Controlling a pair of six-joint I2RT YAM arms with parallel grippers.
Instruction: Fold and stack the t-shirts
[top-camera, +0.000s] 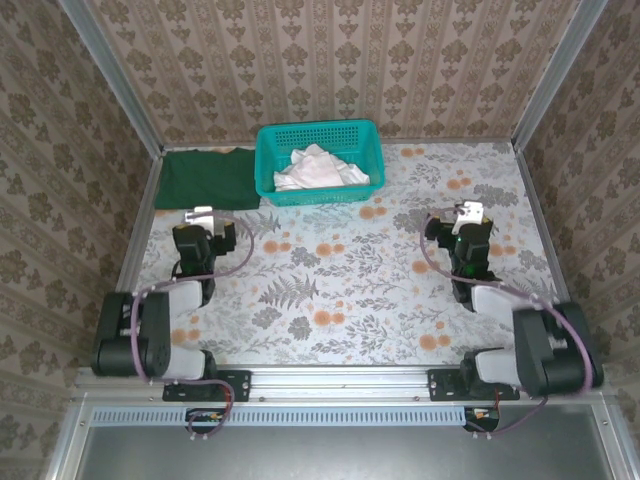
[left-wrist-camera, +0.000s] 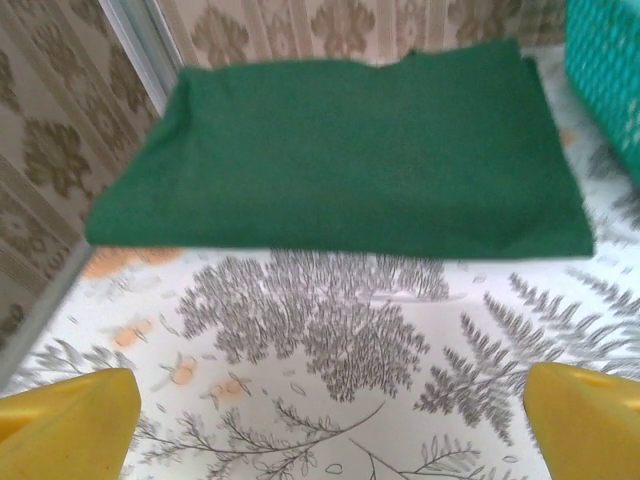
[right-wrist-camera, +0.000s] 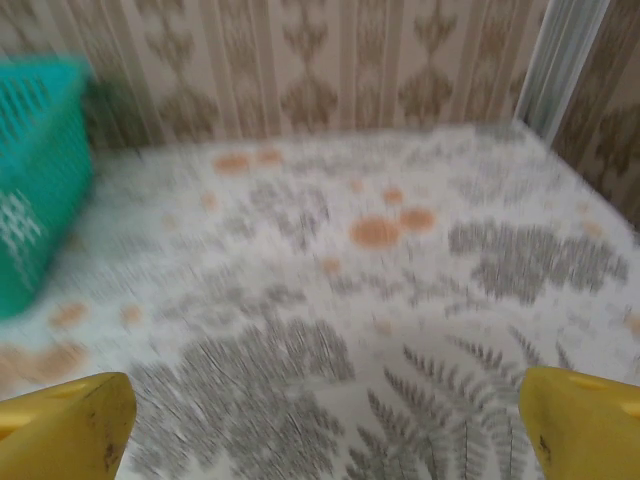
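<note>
green t-shirt (top-camera: 208, 178) folded; off-white t-shirt (top-camera: 318, 170) in basket (top-camera: 316, 129); left end effector (left-wrist-camera: 328, 422), right end effector (right-wrist-camera: 325, 425) gape empty.

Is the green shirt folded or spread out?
Folded. The dark green t-shirt lies as a flat rectangle, no sleeves showing, beside the teal basket.

Even, diffuse light is falling across the table (top-camera: 340, 285) in the top view, throwing only faint shadows. Ahead of the right gripper (right-wrist-camera: 320, 430) the table and teal basket (right-wrist-camera: 35, 170) are smearing with motion blur. Ahead of the left gripper (left-wrist-camera: 325, 425) the dark green t-shirt (left-wrist-camera: 350, 150) is reading slightly soft.
</note>
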